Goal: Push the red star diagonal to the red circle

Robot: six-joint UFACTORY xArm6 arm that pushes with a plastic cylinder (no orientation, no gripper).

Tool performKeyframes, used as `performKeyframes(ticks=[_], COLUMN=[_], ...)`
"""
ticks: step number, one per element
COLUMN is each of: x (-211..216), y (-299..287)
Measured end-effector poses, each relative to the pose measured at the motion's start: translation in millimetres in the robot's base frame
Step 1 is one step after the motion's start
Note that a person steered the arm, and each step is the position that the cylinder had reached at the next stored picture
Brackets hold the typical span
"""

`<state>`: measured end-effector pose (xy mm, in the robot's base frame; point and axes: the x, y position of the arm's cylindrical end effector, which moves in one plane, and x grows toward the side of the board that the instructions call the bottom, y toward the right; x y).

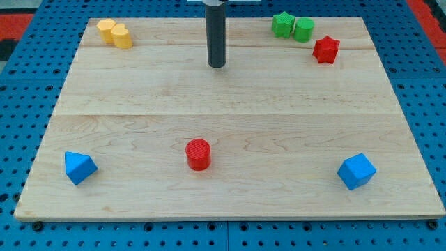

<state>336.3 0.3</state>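
Note:
The red star (325, 49) lies near the view's top right of the wooden board (230, 104). The red circle (198, 154), a short cylinder, stands low on the board, left of centre. My tip (217, 65) is at the end of the dark rod near the view's top centre. It is well left of the red star and far above the red circle, touching no block.
A green star (282, 24) and a green block (304, 29) sit just up-left of the red star. Two yellow blocks (115, 33) lie at the top left. A blue block (79, 167) is at the bottom left and a blue cube (357, 171) at the bottom right.

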Motion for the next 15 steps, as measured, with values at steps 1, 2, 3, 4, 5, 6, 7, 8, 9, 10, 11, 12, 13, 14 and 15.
performKeyframes(ticks=[1, 2, 3, 4, 5, 6, 7, 8, 9, 10, 11, 12, 13, 14, 15], x=[46.7, 52.6, 11.1, -55.9, -95.6, -53.3, -22.8, -8.2, 27.1, 52.9, 61.6, 61.3, 52.1, 75.9, 95.7], y=[110.2, 220.8, 316.5, 330.4, 241.0, 194.3, 154.5, 172.0, 169.7, 135.1, 131.3, 140.9, 200.0, 235.9, 212.0])
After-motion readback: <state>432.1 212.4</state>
